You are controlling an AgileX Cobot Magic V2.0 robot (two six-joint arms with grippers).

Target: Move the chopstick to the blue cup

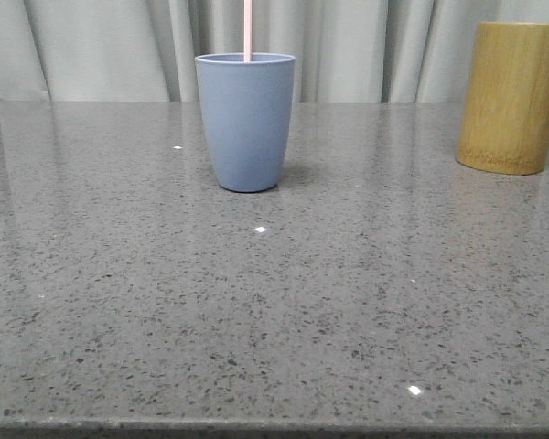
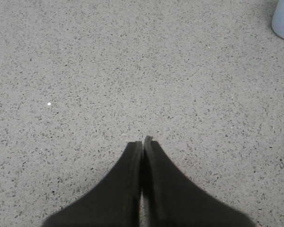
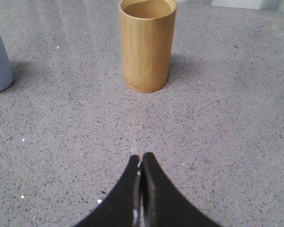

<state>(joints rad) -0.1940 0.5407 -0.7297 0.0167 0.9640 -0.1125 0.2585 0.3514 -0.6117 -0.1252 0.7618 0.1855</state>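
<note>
Left gripper (image 2: 142, 142), right gripper (image 3: 141, 157): jaws together

Table (image 1: 274, 311) under me is speckled grey stone-look, polished, glossy with light glints. Blue cup (image 1: 245, 123) looks matt smooth plastic. Bamboo cylinder (image 3: 147, 45) is yellow-brown wood, smooth satin. My left end effector (image 2: 142, 142) and right end effector (image 3: 141, 158) are matt black.

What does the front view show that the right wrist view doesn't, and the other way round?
Only the front view shows the pink chopstick standing in the blue cup, rising past its rim. Only the right wrist view shows the right gripper, jaws together and holding nothing, and the bamboo cup's open top, with nothing visible inside. Both show the blue cup, the bamboo cup and the grey table.
</note>
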